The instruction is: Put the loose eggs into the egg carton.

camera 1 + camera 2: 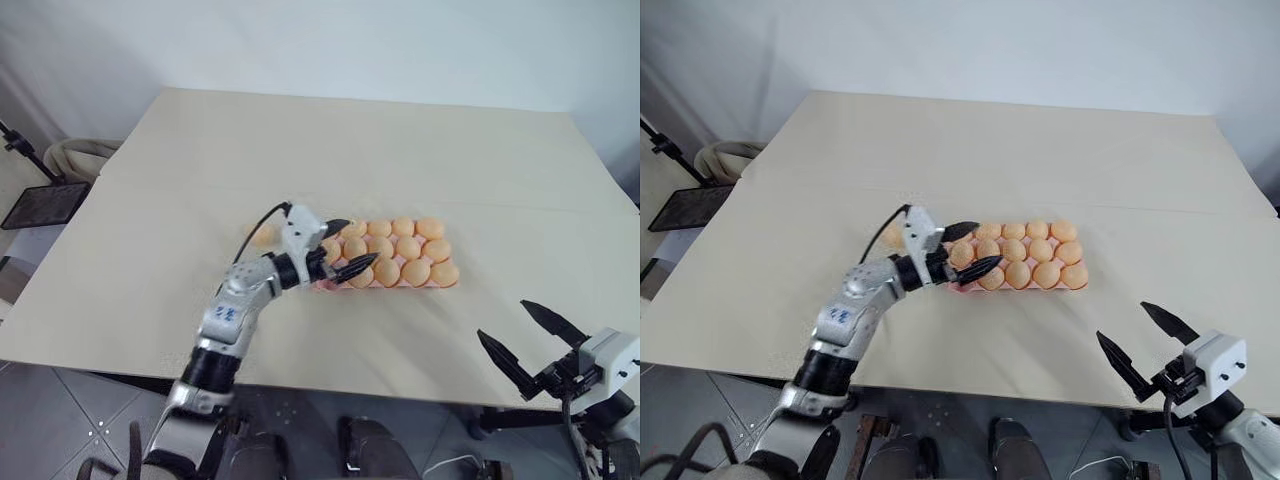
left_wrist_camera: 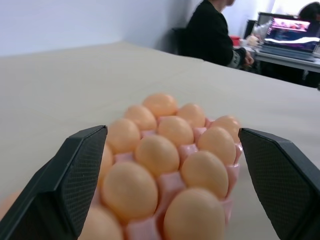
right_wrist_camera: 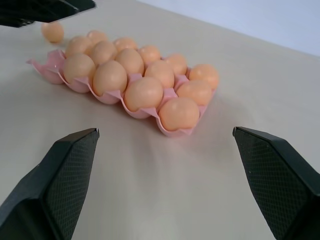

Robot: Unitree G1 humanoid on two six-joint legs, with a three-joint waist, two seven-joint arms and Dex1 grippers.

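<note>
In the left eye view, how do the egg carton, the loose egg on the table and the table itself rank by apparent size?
1. The table, by far the largest.
2. The egg carton, pink, filled with eggs.
3. The loose egg, smallest, lying on the table to the left of the carton, partly behind the left arm's cable.

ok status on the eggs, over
Left gripper open over carton's left end, empty. Right gripper open, idle near table edge. One loose egg on table beside carton. Nothing blocking.
</note>
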